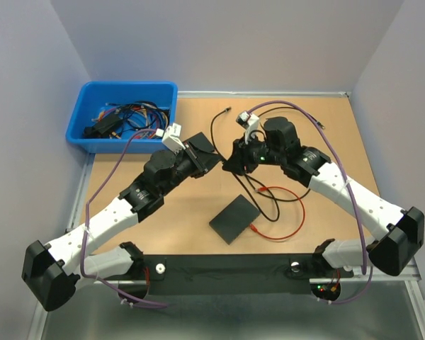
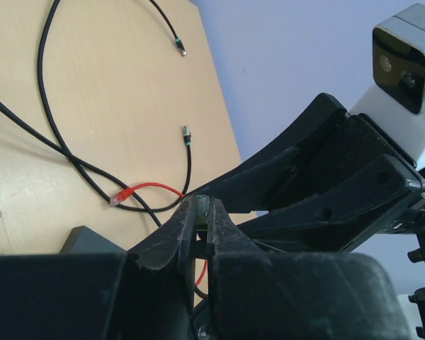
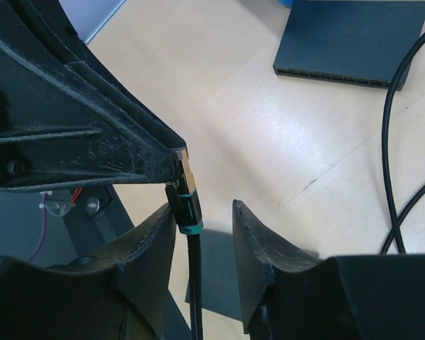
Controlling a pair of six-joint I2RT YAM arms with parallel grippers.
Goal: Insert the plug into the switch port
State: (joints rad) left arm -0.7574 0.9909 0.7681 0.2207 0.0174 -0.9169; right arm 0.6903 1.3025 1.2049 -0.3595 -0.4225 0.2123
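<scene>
Tan table point(image 1: 191, 205); plug point(image 3: 188, 200) (between left fingers point(image 2: 178, 237))

Light wooden table point(image 1: 326, 149) carried a blue bin point(image 1: 127, 86) of tangled cables at its far left corner. Flat black switch point(image 1: 234, 219) lay near the middle front, partly showing in the right wrist view. Red cable point(image 1: 302, 212) looped just right of it, its clear plug near the switch. Black cables point(image 1: 213, 131) curled from mid-table toward the far edge.

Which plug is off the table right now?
The black-cable plug pinched in the left gripper, raised between the open fingers of the right gripper. The red plug and three other black plugs lie loose on the table.
</scene>
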